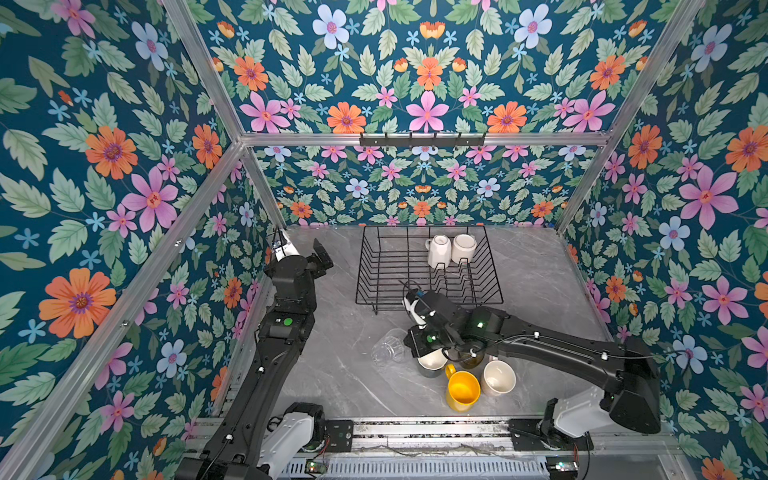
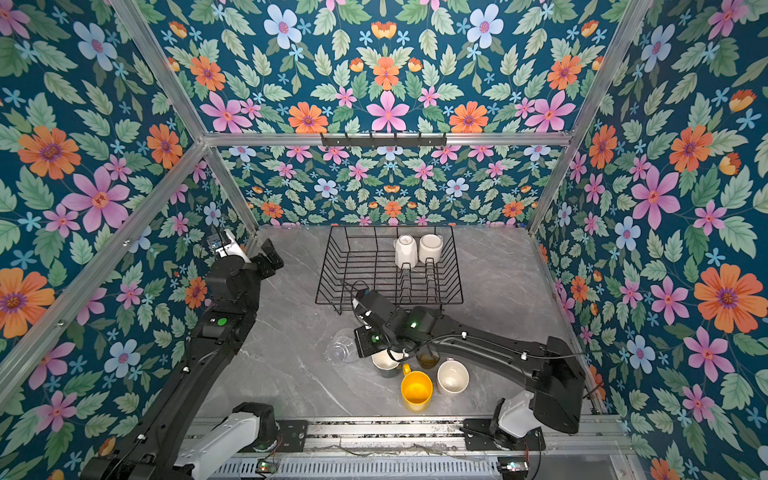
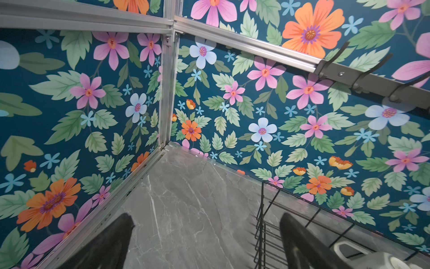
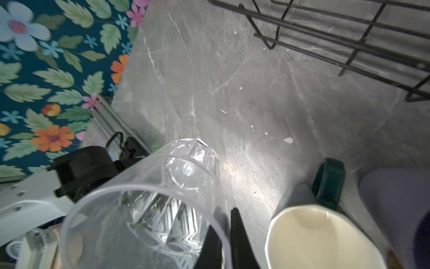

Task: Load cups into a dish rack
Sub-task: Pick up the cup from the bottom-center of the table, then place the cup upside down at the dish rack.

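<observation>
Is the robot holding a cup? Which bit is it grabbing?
Yes. The right tool pinches the clear glass by its rim wall. The left tool is open, holding nothing.

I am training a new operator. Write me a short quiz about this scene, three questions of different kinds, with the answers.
1. True or false: the left gripper is open and empty.
2. How many items sit in the dish rack?
3. The right gripper is shut on: A nothing, B the clear glass, C the dish rack.
Key: 1 true; 2 two white cups; 3 B.
</observation>
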Motion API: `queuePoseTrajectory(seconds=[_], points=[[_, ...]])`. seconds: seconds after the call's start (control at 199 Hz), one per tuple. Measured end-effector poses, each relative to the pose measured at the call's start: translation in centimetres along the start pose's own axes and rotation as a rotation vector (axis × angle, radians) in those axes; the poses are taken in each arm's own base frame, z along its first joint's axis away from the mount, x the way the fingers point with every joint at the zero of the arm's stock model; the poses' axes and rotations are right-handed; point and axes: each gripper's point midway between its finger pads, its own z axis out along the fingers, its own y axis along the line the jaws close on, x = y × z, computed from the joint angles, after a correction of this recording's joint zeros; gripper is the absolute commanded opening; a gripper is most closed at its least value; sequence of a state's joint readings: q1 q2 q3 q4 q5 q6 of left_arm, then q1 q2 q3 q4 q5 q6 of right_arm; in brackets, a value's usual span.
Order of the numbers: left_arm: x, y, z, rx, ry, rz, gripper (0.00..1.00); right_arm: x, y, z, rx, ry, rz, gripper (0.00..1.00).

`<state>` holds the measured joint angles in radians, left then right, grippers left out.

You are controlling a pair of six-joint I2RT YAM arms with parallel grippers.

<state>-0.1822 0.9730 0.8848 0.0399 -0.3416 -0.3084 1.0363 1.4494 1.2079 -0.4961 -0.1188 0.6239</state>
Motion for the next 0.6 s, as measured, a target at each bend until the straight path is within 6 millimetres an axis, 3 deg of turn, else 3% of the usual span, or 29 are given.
queuePoseTrajectory(seconds=[0.287,0.438,0.604], points=[[0.9,-5.0,-0.3,0.292,0.02,-0.018,1.0,-5.4,-6.3,-7.0,-0.066,-0.265,0.175,0.0],[1.6,-9.3,-1.6,0.563,0.038,-0.018,1.0,-7.8,-9.0,-10.5,-0.123,-0.416,0.26,0.0],[2.3,-14.6,-4.4,0.94,0.07,-0.068,0.99,-9.7,-10.2,-12.9,-0.208,-0.5,0.307,0.0]])
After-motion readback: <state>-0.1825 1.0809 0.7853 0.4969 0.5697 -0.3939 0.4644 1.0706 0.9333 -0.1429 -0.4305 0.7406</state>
